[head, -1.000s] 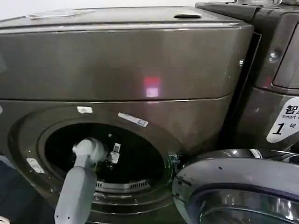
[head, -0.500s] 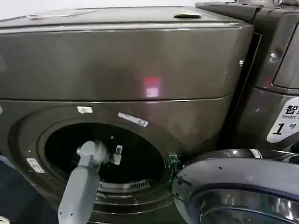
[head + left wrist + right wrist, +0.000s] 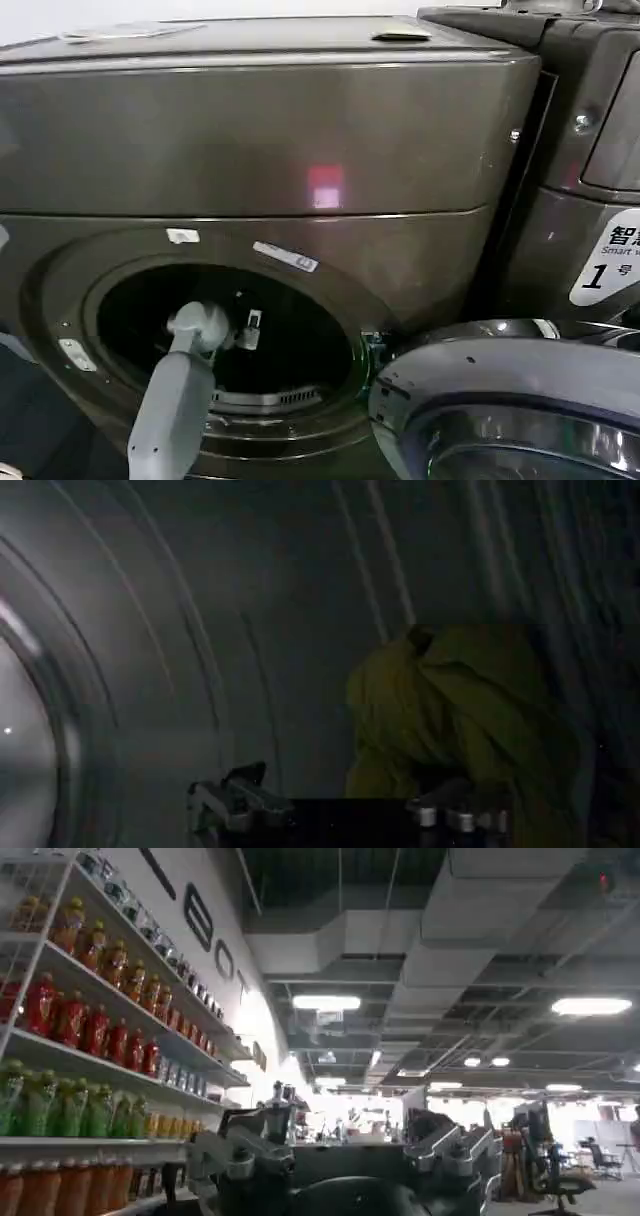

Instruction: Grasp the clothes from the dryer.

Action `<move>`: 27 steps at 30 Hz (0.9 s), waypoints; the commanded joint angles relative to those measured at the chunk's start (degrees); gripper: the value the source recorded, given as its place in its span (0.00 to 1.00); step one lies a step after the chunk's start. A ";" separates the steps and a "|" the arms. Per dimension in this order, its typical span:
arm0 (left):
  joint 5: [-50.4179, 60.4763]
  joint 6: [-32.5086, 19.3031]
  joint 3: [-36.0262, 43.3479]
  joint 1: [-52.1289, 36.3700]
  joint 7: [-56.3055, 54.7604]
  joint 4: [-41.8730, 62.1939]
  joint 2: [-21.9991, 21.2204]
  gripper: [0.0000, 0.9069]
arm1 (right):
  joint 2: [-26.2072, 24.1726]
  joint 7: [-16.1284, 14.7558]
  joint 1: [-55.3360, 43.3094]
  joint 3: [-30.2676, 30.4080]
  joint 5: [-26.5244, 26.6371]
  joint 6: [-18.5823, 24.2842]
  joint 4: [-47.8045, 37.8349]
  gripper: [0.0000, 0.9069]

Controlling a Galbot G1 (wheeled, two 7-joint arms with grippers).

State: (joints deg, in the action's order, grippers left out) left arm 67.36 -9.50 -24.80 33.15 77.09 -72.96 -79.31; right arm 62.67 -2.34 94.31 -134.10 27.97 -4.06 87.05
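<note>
The dryer [image 3: 260,130] stands in front of me with its round mouth [image 3: 225,335] open. My left arm [image 3: 175,400] reaches through that mouth into the dark drum. Inside, the yellow-green clothes [image 3: 470,710] lie crumpled against the ribbed drum wall. My left gripper [image 3: 340,810] is open, its fingers spread wide, and one fingertip [image 3: 450,815] sits just under the edge of the fabric. Nothing is held between the fingers. My right gripper [image 3: 345,1153] is open and empty, raised away from the machine and facing the room.
The dryer's round door [image 3: 510,400] hangs open at the lower right, close to the mouth. A second machine [image 3: 590,150] stands against the dryer's right side. Shelves of bottles [image 3: 90,1018] run beside the right gripper.
My left arm has shifted slightly to the right and a little lower in the drum mouth. Nothing has been taken hold of.
</note>
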 commanded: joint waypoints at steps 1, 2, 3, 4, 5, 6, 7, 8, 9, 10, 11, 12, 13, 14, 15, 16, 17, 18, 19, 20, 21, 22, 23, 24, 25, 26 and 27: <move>-2.99 0.38 0.35 -0.76 0.18 4.60 0.19 0.00 | 0.06 0.04 -0.19 0.20 -0.06 0.03 0.00 1.00; -3.27 0.42 0.37 -0.82 0.18 4.83 0.24 0.00 | 0.11 0.05 -0.21 0.26 -0.07 0.04 0.04 1.00; -3.56 0.42 0.38 -0.99 0.18 5.35 0.28 0.00 | 0.11 0.05 -0.27 0.32 -0.11 0.05 0.01 1.00; -3.79 0.50 0.39 -1.06 0.17 5.63 0.29 0.00 | 0.10 0.06 -0.31 0.37 -0.12 0.06 -0.02 1.00; -3.80 0.53 0.40 -1.07 0.17 5.75 0.27 0.00 | 0.10 0.05 -0.31 0.38 -0.12 0.06 -0.03 1.00; -3.91 0.53 0.43 -1.11 0.17 5.87 0.28 0.00 | 0.10 0.04 -0.28 0.40 -0.12 0.06 -0.05 1.00; -4.22 0.56 0.45 -1.19 0.16 5.97 0.26 0.00 | 0.09 0.04 -0.27 0.40 -0.12 0.08 -0.12 1.00; -4.72 0.76 0.49 -1.28 0.15 5.99 0.27 0.00 | 0.07 0.04 -0.24 0.40 -0.11 0.12 -0.18 1.00; -5.11 0.98 0.56 -1.37 0.15 5.94 0.32 0.00 | 0.07 0.04 -0.25 0.39 -0.12 0.11 -0.21 1.00; -5.34 1.14 0.59 -1.41 0.15 5.86 0.33 0.00 | 0.06 0.04 -0.23 0.40 -0.11 0.12 -0.22 1.00; -5.79 1.31 0.63 -1.50 0.14 5.84 0.35 0.00 | 0.05 0.05 -0.23 0.42 -0.08 0.11 -0.20 1.00; -6.41 1.70 0.65 -1.55 0.13 5.77 0.39 0.00 | 0.02 0.04 -0.25 0.48 -0.07 0.11 -0.27 1.00; -6.67 1.84 0.69 -1.56 0.13 5.64 0.42 0.00 | 0.02 0.04 -0.27 0.52 -0.08 0.10 -0.30 1.00; -7.04 1.95 0.74 -1.56 0.12 5.48 0.47 0.00 | 0.00 0.07 -0.31 0.59 -0.08 0.11 -0.33 1.00; -7.86 2.56 0.80 -1.52 0.11 5.12 0.53 0.00 | 0.04 0.06 -0.37 0.70 -0.08 0.11 -0.31 1.00; -8.68 3.14 0.80 -1.51 0.09 4.72 0.58 0.00 | 0.08 0.08 -0.43 0.78 -0.08 0.11 -0.28 1.00; -9.57 3.57 0.80 -1.46 0.06 4.09 0.67 0.00 | 0.11 0.08 -0.47 0.83 -0.07 0.11 -0.27 1.00; -10.55 4.32 0.80 -1.46 0.03 3.51 0.73 0.00 | 0.14 0.07 -0.47 0.88 -0.08 0.12 -0.24 1.00; -11.92 5.01 0.75 -1.44 -0.40 2.69 0.79 0.00 | 0.16 0.09 -0.45 0.90 -0.07 0.12 -0.21 1.00; -12.94 5.44 0.68 -1.43 -1.07 2.09 0.82 0.00 | 0.16 0.09 -0.46 0.89 -0.06 0.12 -0.19 1.00; -14.37 6.02 0.68 -1.47 -2.39 1.61 0.87 0.00 | 0.14 0.11 -0.46 0.89 -0.05 0.12 -0.18 1.00; -16.35 6.69 0.67 -1.49 -4.31 0.89 0.90 0.00 | 0.15 0.09 -0.43 0.91 -0.05 0.13 -0.19 1.00; -17.43 6.84 0.45 -1.50 -5.03 0.14 0.86 0.00 | 0.16 0.09 -0.44 0.93 -0.04 0.13 -0.17 1.00; -18.77 6.89 0.48 -1.36 -8.84 -0.84 0.92 0.00 | 0.18 0.07 -0.45 0.95 -0.05 0.14 -0.13 1.00; -19.98 7.82 0.18 -1.24 -10.53 -1.96 0.74 0.00 | 0.22 0.08 -0.44 0.96 -0.06 0.15 -0.12 1.00; -22.12 8.78 0.03 -1.19 -14.23 -3.21 0.69 0.00 | 0.29 0.08 -0.44 1.04 -0.05 0.18 -0.10 1.00; -24.52 10.37 -0.02 -1.21 -17.62 -4.37 0.51 0.00 | 0.37 0.06 -0.43 1.09 -0.05 0.22 -0.11 1.00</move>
State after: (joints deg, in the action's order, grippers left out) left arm 54.93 -4.31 -24.18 32.26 74.01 -70.77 -78.56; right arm 62.94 -2.27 93.90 -133.09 27.88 -3.90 86.88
